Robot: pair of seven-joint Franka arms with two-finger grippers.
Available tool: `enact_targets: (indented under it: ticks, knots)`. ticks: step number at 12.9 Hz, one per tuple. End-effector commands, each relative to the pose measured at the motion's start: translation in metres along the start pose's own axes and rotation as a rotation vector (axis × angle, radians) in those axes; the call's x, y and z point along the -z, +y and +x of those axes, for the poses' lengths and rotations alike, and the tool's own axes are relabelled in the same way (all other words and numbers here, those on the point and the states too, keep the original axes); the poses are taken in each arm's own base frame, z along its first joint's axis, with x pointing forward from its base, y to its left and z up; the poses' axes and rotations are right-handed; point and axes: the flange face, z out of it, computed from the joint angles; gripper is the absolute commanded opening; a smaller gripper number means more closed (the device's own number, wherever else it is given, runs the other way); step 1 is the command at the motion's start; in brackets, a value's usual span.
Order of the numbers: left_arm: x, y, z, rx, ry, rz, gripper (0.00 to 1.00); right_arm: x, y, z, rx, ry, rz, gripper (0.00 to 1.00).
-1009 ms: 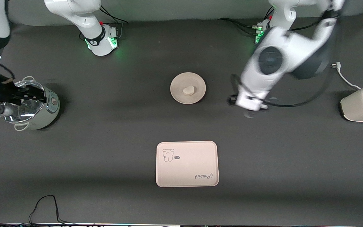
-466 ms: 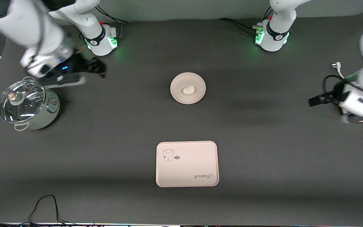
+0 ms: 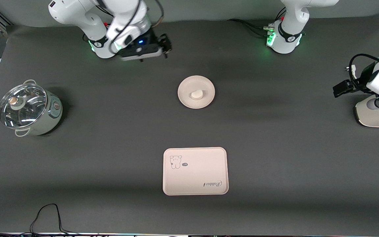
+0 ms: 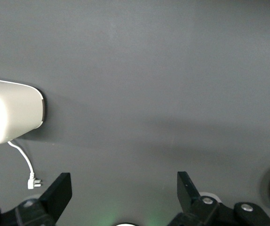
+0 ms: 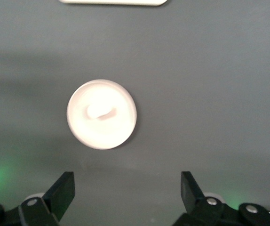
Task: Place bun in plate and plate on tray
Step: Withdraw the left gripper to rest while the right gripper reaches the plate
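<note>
Toward the right arm's end of the desk (image 3: 110, 138) you have a lidded pot (image 3: 28, 110). Up by its base hangs the right gripper (image 3: 167, 46), fingers (image 5: 62, 193) spread, empty. Mid-desk, the bun (image 3: 196, 94) lies in the plate (image 3: 206, 86); the tray (image 3: 195, 179) sits bare, well apart, nearer the camera. Over the toaster (image 3: 378, 115), the left gripper (image 3: 339, 89) has fingers (image 4: 59, 193) spread, empty.

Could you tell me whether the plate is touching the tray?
Apart. The front view shows the plate, with the bun on it, separated from the tray by a wide strip of bare dark table.
</note>
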Motion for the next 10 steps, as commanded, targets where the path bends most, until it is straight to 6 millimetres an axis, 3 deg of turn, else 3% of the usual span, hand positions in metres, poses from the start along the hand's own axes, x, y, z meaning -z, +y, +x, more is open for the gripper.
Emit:
enact_targets:
  ticks: [1, 4, 6, 10]
  knots:
    - [-0.008, -0.011, 0.003, 0.022, 0.021, 0.005, 1.0, -0.008, -0.004, -0.019, -0.017, -0.028, 0.058, 1.0]
    - [-0.002, -0.011, 0.005, 0.026, 0.037, -0.002, 1.0, -0.019, 0.015, -0.039, -0.025, -0.005, 0.124, 1.0]
    - [-0.002, -0.012, 0.004, 0.029, 0.032, -0.003, 1.0, -0.034, 0.014, -0.045, -0.025, -0.005, 0.12, 1.0]
    - [-0.002, -0.011, 0.009, 0.039, 0.044, -0.049, 1.0, -0.094, 0.01, -0.044, -0.037, 0.024, 0.122, 1.0]
